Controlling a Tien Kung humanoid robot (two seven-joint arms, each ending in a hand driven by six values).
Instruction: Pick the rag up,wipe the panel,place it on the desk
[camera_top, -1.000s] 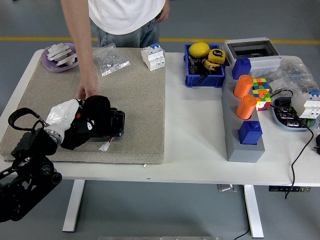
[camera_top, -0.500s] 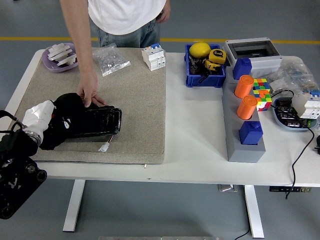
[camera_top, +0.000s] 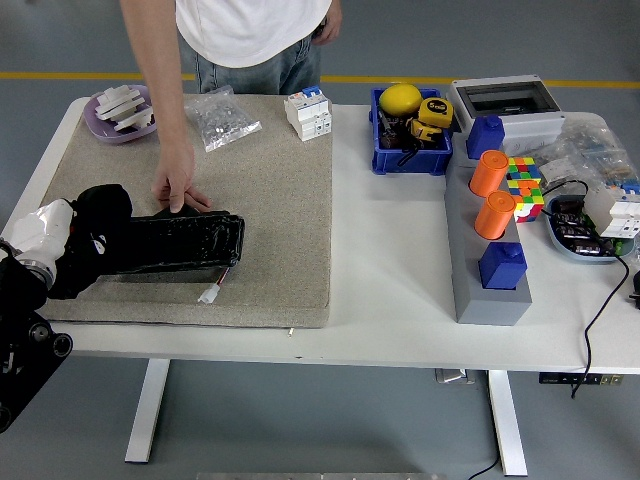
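Observation:
A long black panel (camera_top: 185, 245) lies on the beige mat (camera_top: 285, 200) at the left of the table. My left hand (camera_top: 95, 238), black with a white wrist cover, rests on the panel's left end. It is curled on a dark rag (camera_top: 105, 205) that is hard to tell apart from the fingers. A person at the far side presses one hand (camera_top: 175, 187) on the panel's far edge near its middle. My right arm is out of view.
A small white connector (camera_top: 208, 294) lies just in front of the panel. Along the mat's back stand a purple dish (camera_top: 122, 112), a plastic bag (camera_top: 220, 120) and a white breaker (camera_top: 307, 113). To the right are a blue bin (camera_top: 408, 135) and a grey block (camera_top: 487, 265) bearing orange cylinders.
My left hand has slid left along the panel with the rag, from its middle to its left end. The person's hand stays pressed on the panel's far edge.

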